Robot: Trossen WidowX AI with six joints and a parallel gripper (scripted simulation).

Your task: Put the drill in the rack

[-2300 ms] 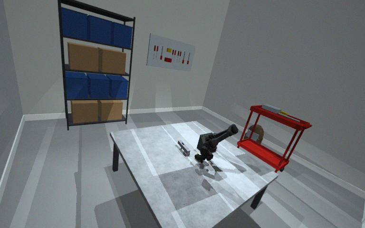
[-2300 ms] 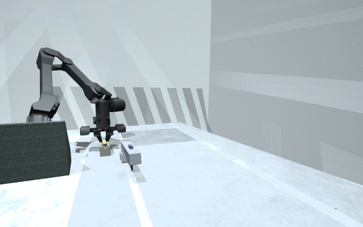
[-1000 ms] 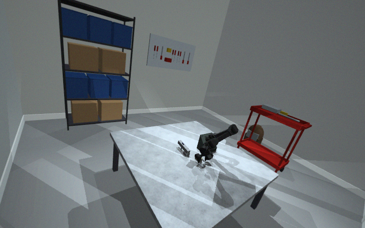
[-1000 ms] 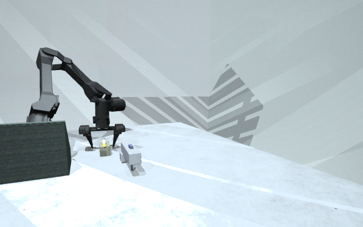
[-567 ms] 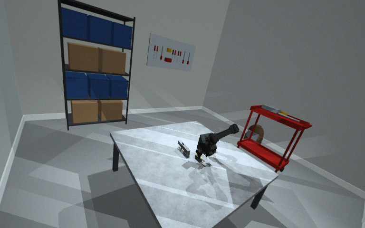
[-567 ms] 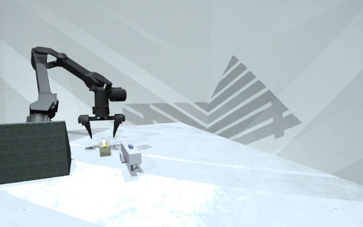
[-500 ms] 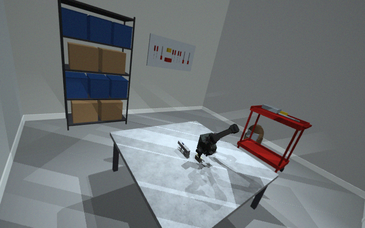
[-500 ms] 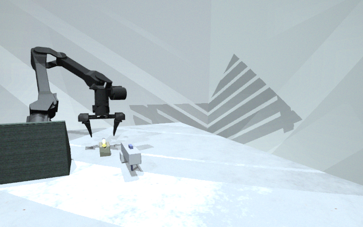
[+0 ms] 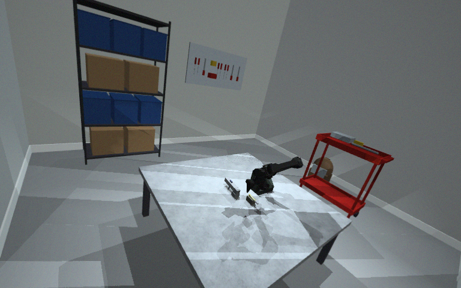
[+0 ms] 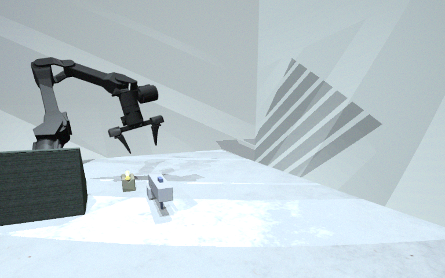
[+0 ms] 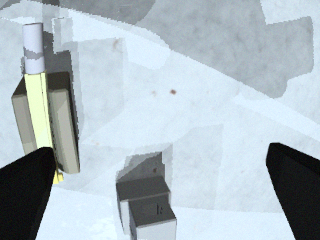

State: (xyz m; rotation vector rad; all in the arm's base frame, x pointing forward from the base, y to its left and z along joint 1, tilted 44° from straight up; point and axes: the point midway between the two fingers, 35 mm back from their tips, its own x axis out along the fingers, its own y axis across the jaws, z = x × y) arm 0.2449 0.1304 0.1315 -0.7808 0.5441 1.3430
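Note:
The drill, a yellow body with a grey cylindrical shank, lies lengthwise in the groove of the olive rack. Its shank sticks out past the rack's far end in the wrist view. Beside the rack stands a grey holder with a small blue key on top and a dark blue pin below its front end. My gripper is wide open and empty, high above the rack and holder. The arm hides little of it in the top view.
A dark green block stands beside the arm's base on the table. A red cart stands on the floor beyond the table, and shelving with bins and boxes is at the back wall.

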